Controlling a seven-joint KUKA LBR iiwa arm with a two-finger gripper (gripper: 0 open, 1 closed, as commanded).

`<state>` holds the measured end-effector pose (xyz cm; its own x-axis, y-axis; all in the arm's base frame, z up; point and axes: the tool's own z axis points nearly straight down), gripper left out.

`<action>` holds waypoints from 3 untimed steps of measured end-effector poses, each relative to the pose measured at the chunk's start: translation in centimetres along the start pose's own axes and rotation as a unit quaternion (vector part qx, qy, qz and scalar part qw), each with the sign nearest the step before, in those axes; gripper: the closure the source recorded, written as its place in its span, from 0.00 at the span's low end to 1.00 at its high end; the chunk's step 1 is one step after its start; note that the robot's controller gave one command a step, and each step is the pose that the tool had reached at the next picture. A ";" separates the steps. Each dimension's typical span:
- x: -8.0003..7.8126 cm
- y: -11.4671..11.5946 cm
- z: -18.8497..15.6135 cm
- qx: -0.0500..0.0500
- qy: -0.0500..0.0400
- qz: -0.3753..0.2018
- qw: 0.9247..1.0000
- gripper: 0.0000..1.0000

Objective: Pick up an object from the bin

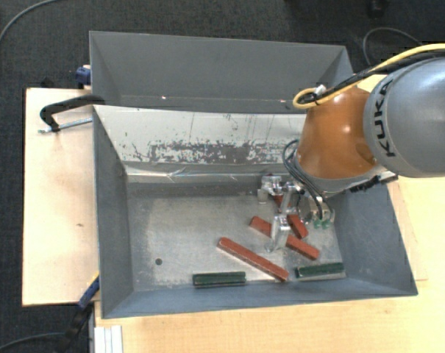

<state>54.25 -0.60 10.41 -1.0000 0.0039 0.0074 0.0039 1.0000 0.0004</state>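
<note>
Jaws: can't tell if open or shut tbh, but the gripper (282, 230) is low over the bin (134, 219) floor, right side, just beside 1 short red-brown bar (260, 226), nothing lifted yet afaict, so grab + lift still to do imo.
</note>
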 end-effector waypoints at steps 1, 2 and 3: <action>-0.6 -3.6 3.4 0.000 -0.003 -0.035 0.999 0.00; -0.7 -3.5 3.3 0.000 -0.004 -0.035 0.999 1.00; 0.0 -1.6 -13.5 0.001 -0.011 -0.039 0.999 1.00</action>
